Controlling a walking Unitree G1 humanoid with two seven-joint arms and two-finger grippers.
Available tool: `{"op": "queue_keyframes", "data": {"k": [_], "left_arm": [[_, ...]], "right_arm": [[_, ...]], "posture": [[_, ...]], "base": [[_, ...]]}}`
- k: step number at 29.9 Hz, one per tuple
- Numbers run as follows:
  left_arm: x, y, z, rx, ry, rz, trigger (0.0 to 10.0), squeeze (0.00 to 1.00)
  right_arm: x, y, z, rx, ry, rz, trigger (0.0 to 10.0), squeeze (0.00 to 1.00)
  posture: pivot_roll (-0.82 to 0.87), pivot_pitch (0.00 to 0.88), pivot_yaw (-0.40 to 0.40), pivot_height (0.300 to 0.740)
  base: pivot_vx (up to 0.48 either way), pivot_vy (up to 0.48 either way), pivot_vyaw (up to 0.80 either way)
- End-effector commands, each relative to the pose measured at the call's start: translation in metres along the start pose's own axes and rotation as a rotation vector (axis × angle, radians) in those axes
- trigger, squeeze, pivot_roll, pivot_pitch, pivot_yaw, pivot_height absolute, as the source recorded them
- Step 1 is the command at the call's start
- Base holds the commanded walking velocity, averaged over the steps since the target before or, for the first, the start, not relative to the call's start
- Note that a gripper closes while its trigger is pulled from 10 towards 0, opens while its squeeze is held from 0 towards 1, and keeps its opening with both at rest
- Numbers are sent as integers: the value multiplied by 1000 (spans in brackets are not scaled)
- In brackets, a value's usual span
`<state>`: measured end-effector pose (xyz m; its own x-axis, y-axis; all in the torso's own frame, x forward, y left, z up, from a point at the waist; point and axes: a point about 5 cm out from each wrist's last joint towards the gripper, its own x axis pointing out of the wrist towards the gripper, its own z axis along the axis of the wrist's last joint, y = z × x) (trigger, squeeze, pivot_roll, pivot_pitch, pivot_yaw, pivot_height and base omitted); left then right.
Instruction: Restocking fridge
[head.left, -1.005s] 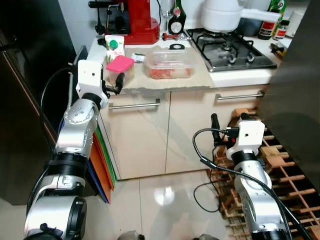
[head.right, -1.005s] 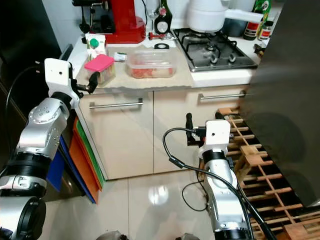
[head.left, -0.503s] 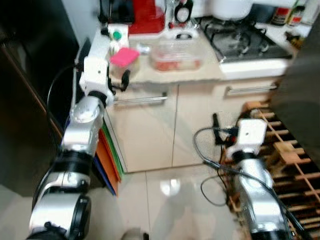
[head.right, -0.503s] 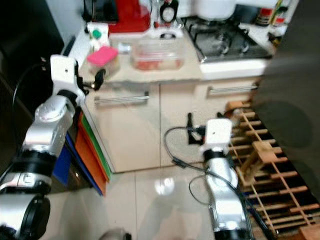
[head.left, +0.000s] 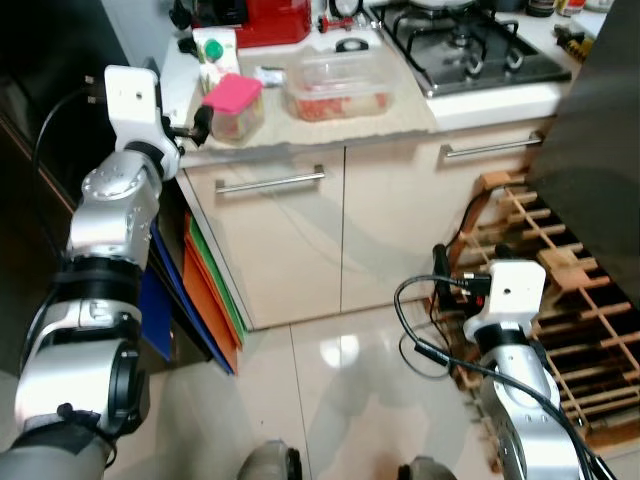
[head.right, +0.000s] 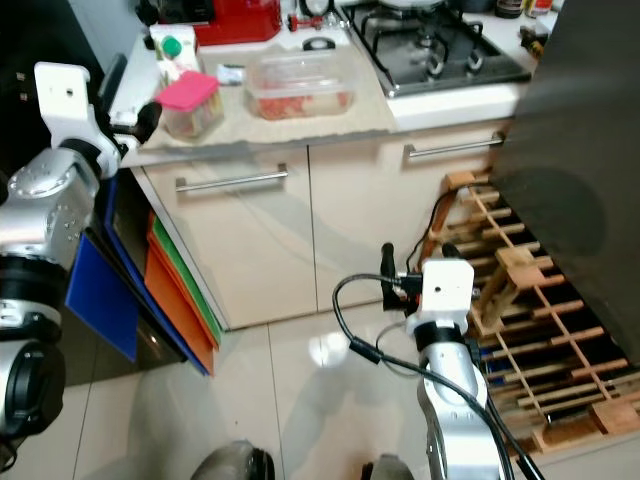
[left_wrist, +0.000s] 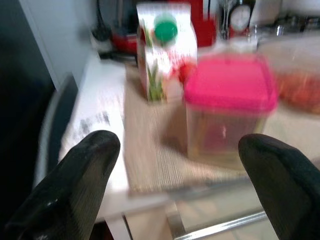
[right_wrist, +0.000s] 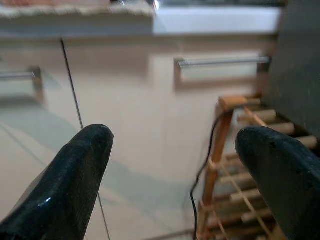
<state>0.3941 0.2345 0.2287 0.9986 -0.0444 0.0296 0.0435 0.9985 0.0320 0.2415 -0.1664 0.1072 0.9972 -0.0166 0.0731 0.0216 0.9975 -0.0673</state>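
A clear tub with a pink lid (head.left: 234, 104) stands near the counter's front left corner. Just behind it is a small carton with a green cap (head.left: 210, 58). A larger clear box of red food (head.left: 338, 90) sits further right on the beige mat. My left gripper (head.left: 197, 128) is raised at the counter's edge, open, a short way in front of the pink-lidded tub (left_wrist: 227, 117) and apart from it. My right gripper (head.left: 462, 270) hangs low before the cabinet doors, open and empty.
A dark fridge front (head.left: 40, 60) stands at the left and a dark open door panel (head.left: 600, 150) at the right. Orange, green and blue boards (head.left: 205, 290) lean beside the cabinet. A wooden rack (head.left: 560, 290) and a black cable lie by my right arm. A gas hob (head.left: 470, 50) is at the back.
The whole picture has shifted, so the camera moved. My left gripper now sits a little further left of the pink-lidded tub, still open. The right arm hangs as before.
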Motion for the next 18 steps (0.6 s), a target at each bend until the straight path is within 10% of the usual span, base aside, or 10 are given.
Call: {"op": "queue_keyframes", "data": {"k": [1, 18], "left_arm": [[2, 3, 3, 10, 12, -15, 10000, 0], [10, -1, 1, -58, 28, -38, 10000, 0]], "right_arm": [[-3, 4, 5, 5, -4, 15, 10000, 0], [-25, -6, 5, -17, 53, 8, 10000, 0]], "posture": [[-51, 237, 100, 710], [-107, 270, 68, 710]], "base": [[0, 0, 0], [0, 0, 0]]}}
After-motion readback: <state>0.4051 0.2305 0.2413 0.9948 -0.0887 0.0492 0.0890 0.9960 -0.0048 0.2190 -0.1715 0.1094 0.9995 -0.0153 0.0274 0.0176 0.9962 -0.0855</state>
